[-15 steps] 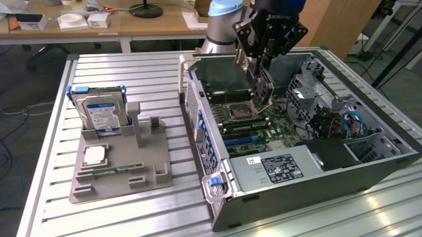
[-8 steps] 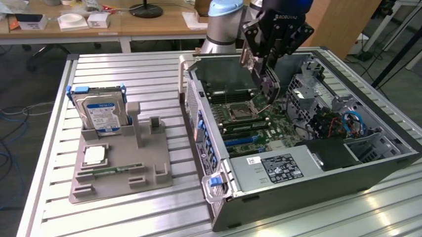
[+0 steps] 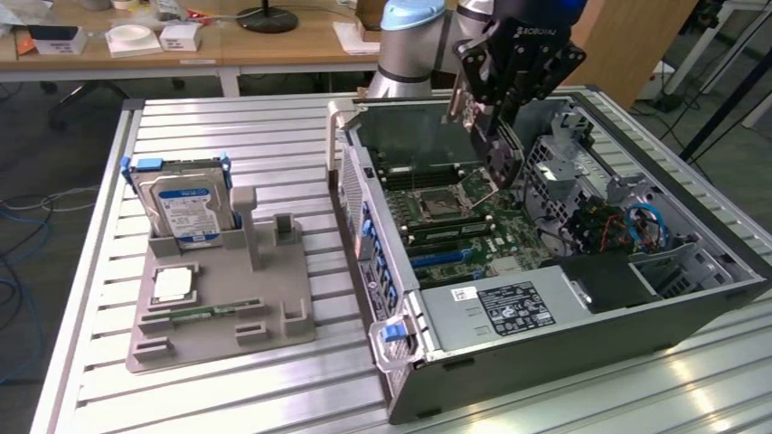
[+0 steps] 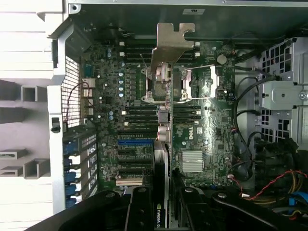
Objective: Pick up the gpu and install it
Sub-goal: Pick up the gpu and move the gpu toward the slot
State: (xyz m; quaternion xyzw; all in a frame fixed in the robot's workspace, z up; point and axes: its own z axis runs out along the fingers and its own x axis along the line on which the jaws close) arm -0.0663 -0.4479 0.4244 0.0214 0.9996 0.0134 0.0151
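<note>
My gripper hangs over the open computer case, shut on the gpu. The card is a dark board that hangs on edge, tilted, just above the motherboard. In the wrist view the gpu is edge-on between my black fingers. Its pale metal bracket is at the end farthest from the gripper. Under the card lie the motherboard and, off to one side, the blue expansion slots.
On the exterior view's left, a grey fixture on the slatted table holds an upright silver hard drive, a square chip and a green memory stick. Drive cages and cables crowd the case's right side.
</note>
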